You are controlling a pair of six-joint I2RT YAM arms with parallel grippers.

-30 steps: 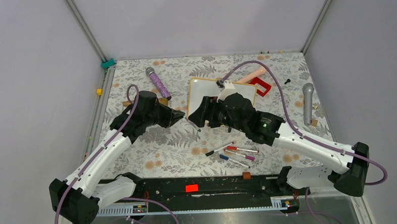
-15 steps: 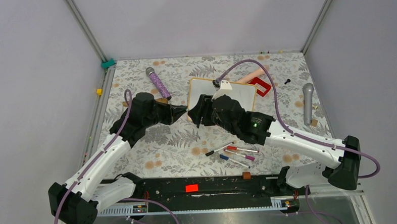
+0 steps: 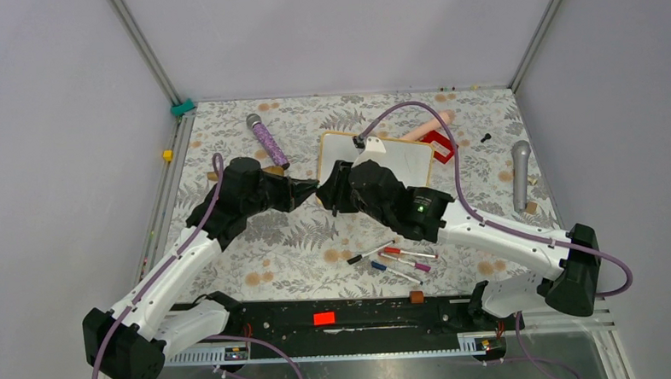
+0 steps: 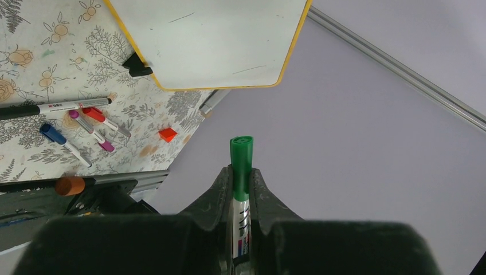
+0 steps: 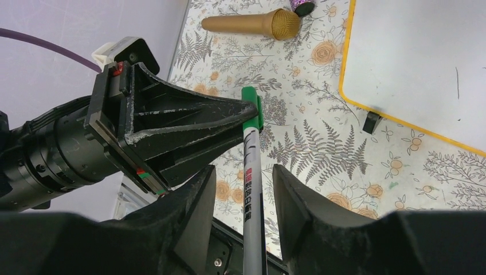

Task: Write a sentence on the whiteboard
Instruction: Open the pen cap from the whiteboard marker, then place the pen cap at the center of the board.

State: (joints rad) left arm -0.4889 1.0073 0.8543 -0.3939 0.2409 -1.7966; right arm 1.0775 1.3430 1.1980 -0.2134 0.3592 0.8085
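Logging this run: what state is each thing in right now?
whiteboard, unwritten, only faint stray strokes.
left gripper, shut on the green marker.
green marker, cap on.
right gripper, open, fingers astride the marker's barrel, not touching.
loose markers, lying flat, untouched.

Light: bright, even, diffuse, from above. Shadows: faint, soft-edged on table [image 3: 304,238]. Top view: sharp. Wrist views: nearest fingers [image 4: 215,197] dark and slightly blurred at lower edge; whiteboard [image 5: 412,63] bright white.
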